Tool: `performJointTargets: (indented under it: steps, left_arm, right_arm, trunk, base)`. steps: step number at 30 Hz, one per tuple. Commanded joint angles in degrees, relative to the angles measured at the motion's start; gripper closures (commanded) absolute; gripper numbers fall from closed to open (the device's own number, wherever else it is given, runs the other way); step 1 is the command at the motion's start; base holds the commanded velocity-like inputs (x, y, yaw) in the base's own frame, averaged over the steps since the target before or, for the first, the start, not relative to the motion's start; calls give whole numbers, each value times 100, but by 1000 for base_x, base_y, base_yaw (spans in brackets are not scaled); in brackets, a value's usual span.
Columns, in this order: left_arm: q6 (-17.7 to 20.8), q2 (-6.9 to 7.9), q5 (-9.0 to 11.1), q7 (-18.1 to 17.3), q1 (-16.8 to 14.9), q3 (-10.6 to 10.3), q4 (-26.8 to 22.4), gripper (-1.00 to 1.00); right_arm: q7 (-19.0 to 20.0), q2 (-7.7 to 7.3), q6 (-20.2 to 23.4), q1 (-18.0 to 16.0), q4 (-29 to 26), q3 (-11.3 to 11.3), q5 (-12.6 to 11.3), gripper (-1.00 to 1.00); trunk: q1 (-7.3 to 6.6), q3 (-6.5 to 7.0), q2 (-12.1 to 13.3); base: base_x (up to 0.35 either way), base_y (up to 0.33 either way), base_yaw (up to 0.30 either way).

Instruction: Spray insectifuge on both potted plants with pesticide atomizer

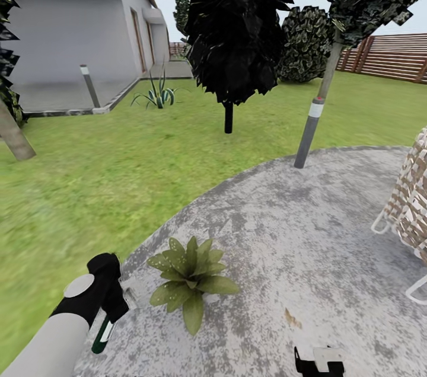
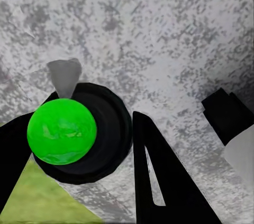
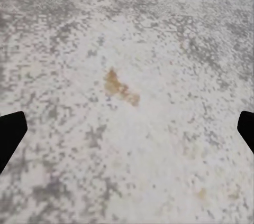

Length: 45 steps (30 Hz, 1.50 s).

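The slim dark green spray bottle with a white label band (image 1: 104,332) hangs bottom-down in the black left gripper (image 1: 112,306) at the lower left of the head view, over the edge of the round grey speckled patio (image 1: 308,246) where it meets the green lawn (image 1: 89,187). The left gripper's fingers are pinched on the bottle's upper part. In the left wrist view the bottle is seen end-on (a bright green disc (image 2: 62,131) ringed in black), with a black finger (image 2: 164,182) on each side of it. No writing can be read on the label band.

Just beside the bottle, to its right in the head view, a low rosette of broad pointed green leaves (image 1: 188,282) sits on the patio; fine whitish specks (image 1: 163,261) dot its left-hand leaves. Its pot is hidden under the foliage.

The black right gripper (image 1: 320,360) shows at the bottom edge of the head view, well apart from the plant. In the right wrist view its two dark fingertips (image 3: 10,134) sit at opposite edges, spread wide with nothing between them, above a small brownish stain (image 3: 120,89) on the paving.

Beyond the patio stand a grey bollard lamp with a white band (image 1: 311,128), a dark-leaved tree (image 1: 231,33), a grey house wall (image 1: 71,21) and a brown slatted fence (image 1: 391,57). A woven chair (image 1: 409,199) shows at the right edge.
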Motion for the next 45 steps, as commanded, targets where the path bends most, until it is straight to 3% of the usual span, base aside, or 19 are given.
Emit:
performJointTargets:
  steps: [1,3,6,13,23,26,28,33,39,45]
  left_arm:
    - [49,22,-36,40,15,16,-9,100]
    - [44,103,-32,299,45,30,-9,100]
    - [50,123,19,415,58,41,7,100]
    - [53,-69,39,438,62,26,39,100]
    - [51,-56,48,471,136,53,79,100]
    - [60,-117,48,456,136,43,34,100]
    - [51,-268,42,433,111,19,-5,100]
    - [-11,-269,31,407,178,-1,86,100]
    - [-609,-214,43,478,461,52,495,100]
    - [-632,-236,41,490,389,58,464,100]
  right_arm:
    - [-37,2,-14,-4,7,-24,61,-100]
    - [-39,4,-14,-4,1,-26,61,-100]
    - [-42,4,-14,-4,0,-31,61,-100]
    - [-65,-5,-14,-4,-9,-33,53,-100]
    - [-66,-13,-14,-4,-10,-33,52,-100]
    - [-66,-13,-14,-4,-10,-33,52,-100]
    - [-66,-13,-14,-4,-10,-33,52,-100]
    - [-66,-13,-14,-4,-9,-33,56,-100]
    - [-66,-16,-14,-4,-7,-33,58,-100]
    - [-66,-34,-14,-4,-5,-33,61,-100]
  trunk:
    - [-1,-5,-2]
    - [-1,-5,-2]
    - [-1,-5,-2]
    - [-1,-5,-2]
    - [-1,-5,-2]
    - [-1,-5,-2]
    - [-1,-5,-2]
    - [-1,-5,-2]
    - [-1,-5,-2]
    - [-1,-5,-2]
  base:
    - [0,0,233]
    - [0,0,259]
    - [0,0,271]
    - [0,0,223]
    - [78,-95,13]
    - [7,-11,0]
    - [1,-2,0]
    - [0,0,0]
    - [0,0,0]
    - [0,0,0]
